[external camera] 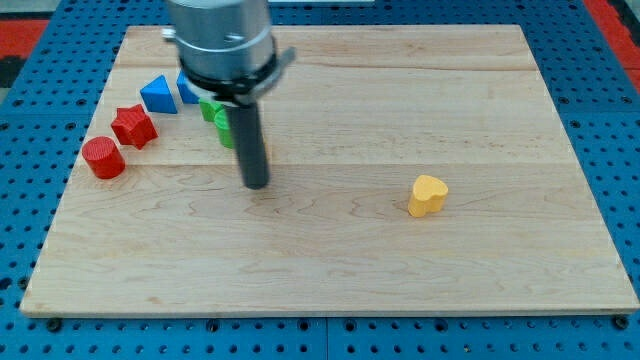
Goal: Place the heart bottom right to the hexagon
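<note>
A yellow heart block (428,195) lies alone on the wooden board at the view's right of centre. My tip (256,184) rests on the board left of centre, well to the left of the heart and not touching it. Just above the tip, partly hidden by the rod, sit green blocks (218,122) whose shapes I cannot make out. I cannot pick out a hexagon for certain; the rod and arm body hide part of the cluster at the upper left.
At the view's left lie a red cylinder (102,158), a red star-like block (133,126), a blue triangle (157,94) and another blue block (189,89) partly behind the arm. The wooden board (400,280) sits on a blue pegboard.
</note>
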Motion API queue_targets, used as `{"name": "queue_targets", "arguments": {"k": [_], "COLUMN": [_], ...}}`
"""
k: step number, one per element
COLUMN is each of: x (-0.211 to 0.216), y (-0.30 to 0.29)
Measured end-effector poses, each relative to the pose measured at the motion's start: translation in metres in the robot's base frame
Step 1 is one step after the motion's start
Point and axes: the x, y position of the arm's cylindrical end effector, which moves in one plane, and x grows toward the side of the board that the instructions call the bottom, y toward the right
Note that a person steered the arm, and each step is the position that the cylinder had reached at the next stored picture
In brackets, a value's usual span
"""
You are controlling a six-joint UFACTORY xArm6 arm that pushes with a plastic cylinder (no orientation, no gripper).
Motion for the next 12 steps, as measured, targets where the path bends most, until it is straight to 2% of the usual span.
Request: {"name": "queue_targets", "arguments": {"k": [1, 2, 3, 4, 5, 7, 9, 10, 11, 12], "x": [-0.046, -0.063, 0.005, 0.066, 0.078, 0.04, 0.022, 0.012, -0.011, -0.014], "y": [0.09, 0.18, 0.23, 0.233, 0.194, 0.195, 0.122, 0.123, 0.183, 0.144]}}
